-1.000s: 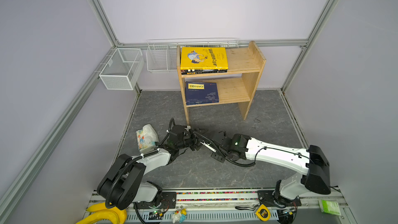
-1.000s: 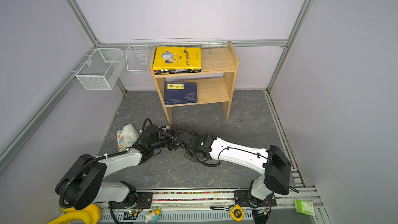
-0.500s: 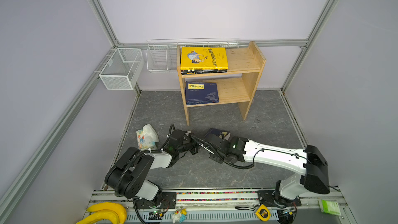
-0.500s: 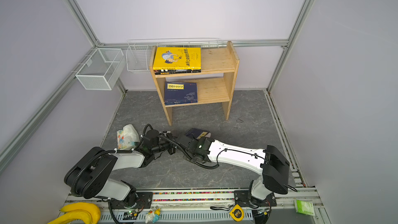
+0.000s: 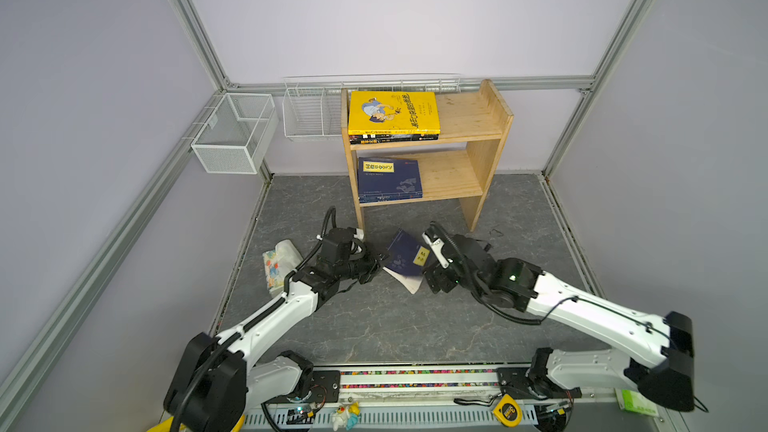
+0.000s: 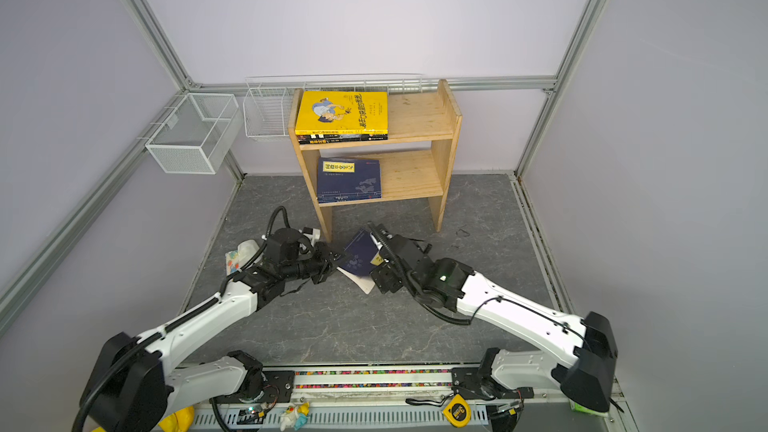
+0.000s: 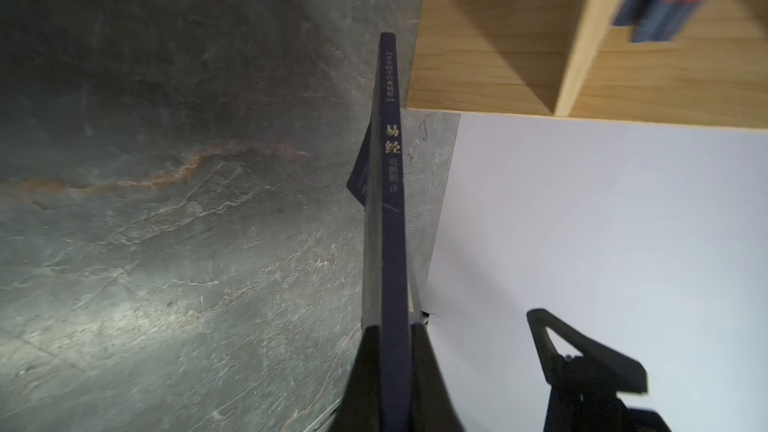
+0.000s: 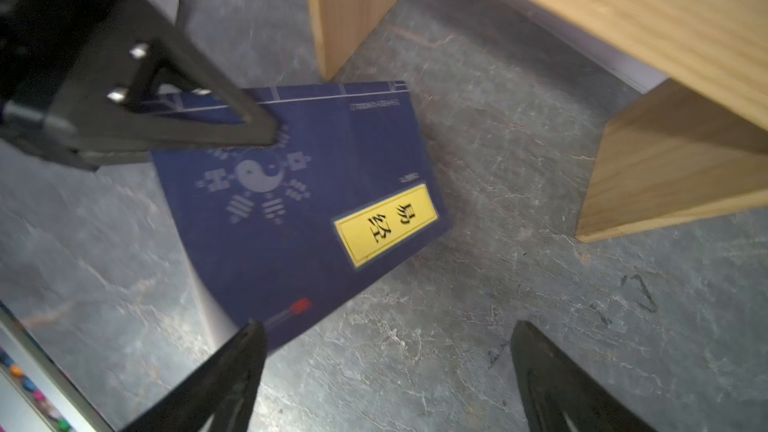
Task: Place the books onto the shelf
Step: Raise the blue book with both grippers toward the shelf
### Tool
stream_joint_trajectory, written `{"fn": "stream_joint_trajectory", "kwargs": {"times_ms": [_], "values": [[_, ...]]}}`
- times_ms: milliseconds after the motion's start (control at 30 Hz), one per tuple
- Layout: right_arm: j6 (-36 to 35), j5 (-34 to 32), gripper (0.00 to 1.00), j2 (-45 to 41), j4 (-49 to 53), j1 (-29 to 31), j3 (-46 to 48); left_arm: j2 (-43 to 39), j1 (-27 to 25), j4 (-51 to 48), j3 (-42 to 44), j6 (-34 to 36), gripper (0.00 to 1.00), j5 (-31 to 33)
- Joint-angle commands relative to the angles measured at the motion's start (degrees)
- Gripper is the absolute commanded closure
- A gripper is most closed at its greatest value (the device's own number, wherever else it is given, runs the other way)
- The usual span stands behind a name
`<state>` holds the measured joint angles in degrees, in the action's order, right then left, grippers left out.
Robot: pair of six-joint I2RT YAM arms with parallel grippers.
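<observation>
Book (image 5: 405, 257) has just changed owner: the left gripper (image 5: 379, 263) is now clamped on its spine, and the right gripper (image 8: 388, 326), just beside its opposite corner, has let go and stands wide apart. It hangs before the shelf (image 5: 490, 118), so lifting it to a tier seems next.
</observation>
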<state>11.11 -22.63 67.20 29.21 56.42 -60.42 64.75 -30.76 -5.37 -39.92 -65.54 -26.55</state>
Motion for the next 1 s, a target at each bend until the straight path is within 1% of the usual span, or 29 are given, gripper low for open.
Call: {"fn": "stream_joint_trajectory", "kwargs": {"times_ms": [0,67,133,200,300,333,400,500,567,633,667,767,867,967], "values": [[8.22,3.76,0.04,-6.81,-8.50,-3.27,3.16,-7.52,0.13,-17.00,-3.77,15.41,1.00,4.09],[11.10,5.75,0.09,-9.53,-11.29,-6.35,4.01,-11.49,0.05,-16.87,-4.73,17.80,1.00,1.69],[13.38,9.11,0.11,-10.93,-13.43,-9.33,4.17,-14.58,0.08,-19.06,-6.87,20.60,1.00,0.38],[15.66,13.95,0.11,-11.53,-16.11,-12.38,4.11,-17.26,0.05,-21.61,-10.06,24.27,1.00,-1.69],[18.48,23.27,0.11,-11.50,-21.10,-15.90,3.54,-21.23,0.00,-22.61,-15.22,28.60,1.00,-4.05],[19.33,26.37,0.11,-11.35,-22.79,-16.49,3.11,-24.09,-0.06,-22.17,-16.74,29.31,1.00,-3.00],[20.45,30.84,0.11,-10.93,-25.64,-17.06,2.19,-26.64,-0.07,-19.84,-18.97,29.68,1.00,-0.30],[21.96,36.56,0.11,-11.08,-30.44,-17.07,1.58,-27.63,-0.13,-15.78,-23.20,30.60,1.00,-0.14],[22.86,42.62,0.11,-11.19,-36.21,-17.12,2.03,-27.90,-0.12,-11.95,-24.95,30.47,1.00,2.78],[24.57,46.50,0.11,-10.98,-41.86,-16.89,2.96,-29.02,-0.09,-6.43,-24.33,29.94,1.00,9.32],[24.99,47.51,0.11,-10.67,-44.52,-16.58,3.41,-29.68,-0.13,-2.82,-23.43,29.71,1.00,12.89],[25.34,47.79,0.11,-8.61,-48.39,-14.47,3.41,-29.92,-0.09,9.27,-21.01,27.35,1.00,19.96],[24.77,47.33,0.11,-5.34,-51.48,-10.65,2.04,-27.95,-0.09,21.08,-18.71,23.26,1.00,23.09],[24.73,47.27,0.11,-1.54,-54.50,-6.99,0.00,-24.90,-0.13,31.17,-16.91,19.52,1.00,22.73]]}}
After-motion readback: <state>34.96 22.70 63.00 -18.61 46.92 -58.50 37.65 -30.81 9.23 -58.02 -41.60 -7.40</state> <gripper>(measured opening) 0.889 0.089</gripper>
